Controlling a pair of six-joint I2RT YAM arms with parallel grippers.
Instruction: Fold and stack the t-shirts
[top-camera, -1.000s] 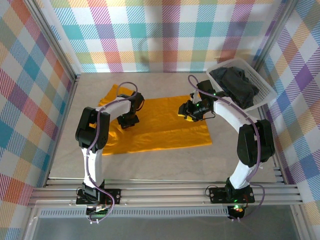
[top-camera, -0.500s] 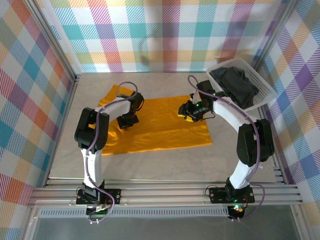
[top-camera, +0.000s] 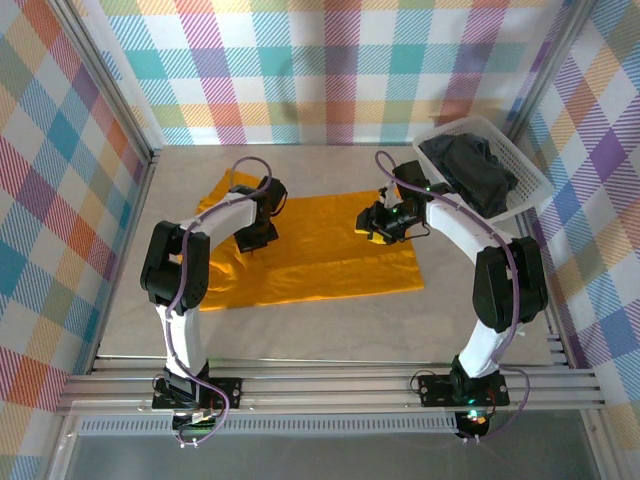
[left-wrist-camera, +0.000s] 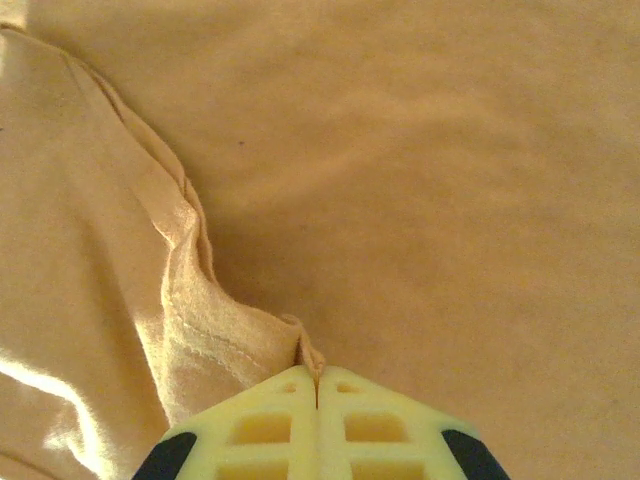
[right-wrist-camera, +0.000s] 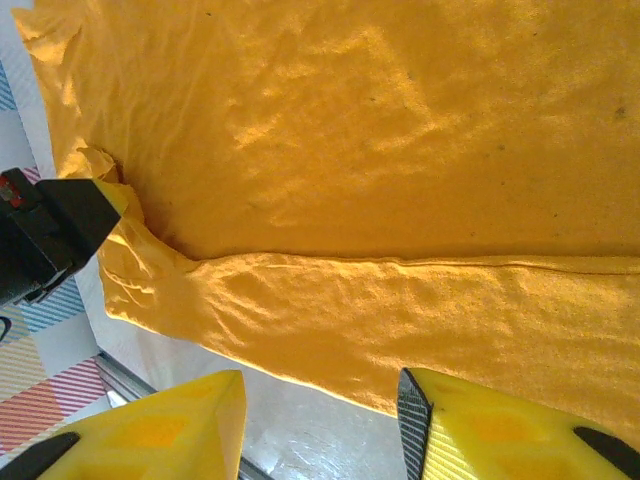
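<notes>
At the tip of the left arm, the left gripper (left-wrist-camera: 318, 383) is pressed shut on a hemmed fold of the mustard-orange t-shirt (left-wrist-camera: 420, 200). The cloth rises in a small ridge into the pinch, so the hold looks firm enough to lift or drag that edge. Seen from above, this pinch sits on the left part of the shirt, which lies spread nearly flat across the middle of the table (top-camera: 330, 320), a sleeve poking out towards the far left. Across the cloth, the right gripper (right-wrist-camera: 320, 385) hangs with its fingers (right-wrist-camera: 480, 425) spread apart and nothing caught between them, poised over a doubled band along the shirt's edge. My reading is that it is lined up to take a matching hold, so both arms can carry one side over together and keep the fold straight. Further out, the black t-shirt (top-camera: 470, 170) sits crumpled in the white lattice basket (top-camera: 535, 185) at the far right corner, well apart from the work, probably waiting its turn.
</notes>
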